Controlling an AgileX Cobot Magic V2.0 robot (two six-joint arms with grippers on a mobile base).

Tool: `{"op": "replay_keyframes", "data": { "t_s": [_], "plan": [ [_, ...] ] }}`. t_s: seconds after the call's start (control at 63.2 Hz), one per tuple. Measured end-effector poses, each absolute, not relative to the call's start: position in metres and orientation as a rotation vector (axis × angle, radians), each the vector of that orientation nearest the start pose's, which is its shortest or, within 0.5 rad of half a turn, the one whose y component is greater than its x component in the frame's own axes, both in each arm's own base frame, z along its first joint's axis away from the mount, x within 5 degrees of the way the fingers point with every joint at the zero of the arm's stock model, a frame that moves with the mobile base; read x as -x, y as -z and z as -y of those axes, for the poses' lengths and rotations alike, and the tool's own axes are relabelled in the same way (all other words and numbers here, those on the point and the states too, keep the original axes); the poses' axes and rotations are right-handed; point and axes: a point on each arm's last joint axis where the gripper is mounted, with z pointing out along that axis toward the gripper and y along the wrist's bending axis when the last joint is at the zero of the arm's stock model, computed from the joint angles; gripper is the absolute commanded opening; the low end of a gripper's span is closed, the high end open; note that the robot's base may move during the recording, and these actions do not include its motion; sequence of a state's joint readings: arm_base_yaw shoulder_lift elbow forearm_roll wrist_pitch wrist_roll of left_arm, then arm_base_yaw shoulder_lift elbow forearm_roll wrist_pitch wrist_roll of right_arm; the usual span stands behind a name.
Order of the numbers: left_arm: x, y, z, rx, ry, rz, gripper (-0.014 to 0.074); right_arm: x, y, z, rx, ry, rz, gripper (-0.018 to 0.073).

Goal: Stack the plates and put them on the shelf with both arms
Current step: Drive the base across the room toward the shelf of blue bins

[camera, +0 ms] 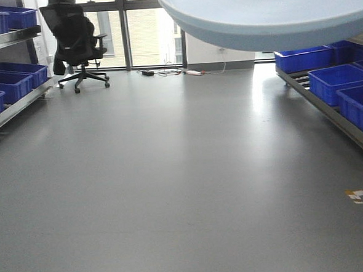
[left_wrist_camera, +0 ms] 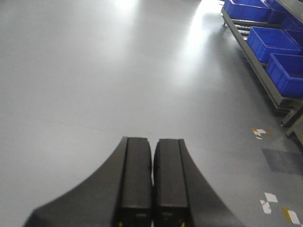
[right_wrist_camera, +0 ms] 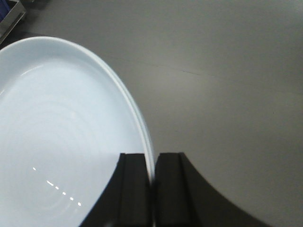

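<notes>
A large glossy white plate (right_wrist_camera: pixel 61 127) fills the left of the right wrist view, held up over the grey floor. My right gripper (right_wrist_camera: pixel 152 163) is shut on its rim, one finger on each face. The same plate (camera: pixel 266 13) shows from below at the top right of the front view, close to the camera. My left gripper (left_wrist_camera: pixel 152 146) hangs over bare floor, shut with nothing between its fingers. I see only this one plate. Neither gripper shows in the front view.
A low metal rack with blue bins (camera: pixel 345 89) runs along the right; the rack (left_wrist_camera: pixel 270 56) also appears in the left wrist view. Another shelf rack with blue bins (camera: pixel 5 79) lines the left. A black office chair (camera: pixel 74 41) stands by the far windows. Tape marks (camera: pixel 359 195) dot the floor.
</notes>
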State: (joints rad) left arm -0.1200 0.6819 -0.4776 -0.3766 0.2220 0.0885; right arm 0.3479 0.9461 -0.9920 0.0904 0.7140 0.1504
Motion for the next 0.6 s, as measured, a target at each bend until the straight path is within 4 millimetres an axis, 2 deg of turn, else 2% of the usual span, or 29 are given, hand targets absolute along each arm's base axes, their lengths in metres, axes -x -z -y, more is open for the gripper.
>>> {"op": "replay_keyframes", "data": {
  "t_s": [0.602],
  "plan": [
    [-0.1407,-0.2945,0.0244,0.097,0.348,-1.906,0.009,-0.1747,-0.38,-0.0691,0.175,-0.391,-2.167,0.0048]
  ]
}}
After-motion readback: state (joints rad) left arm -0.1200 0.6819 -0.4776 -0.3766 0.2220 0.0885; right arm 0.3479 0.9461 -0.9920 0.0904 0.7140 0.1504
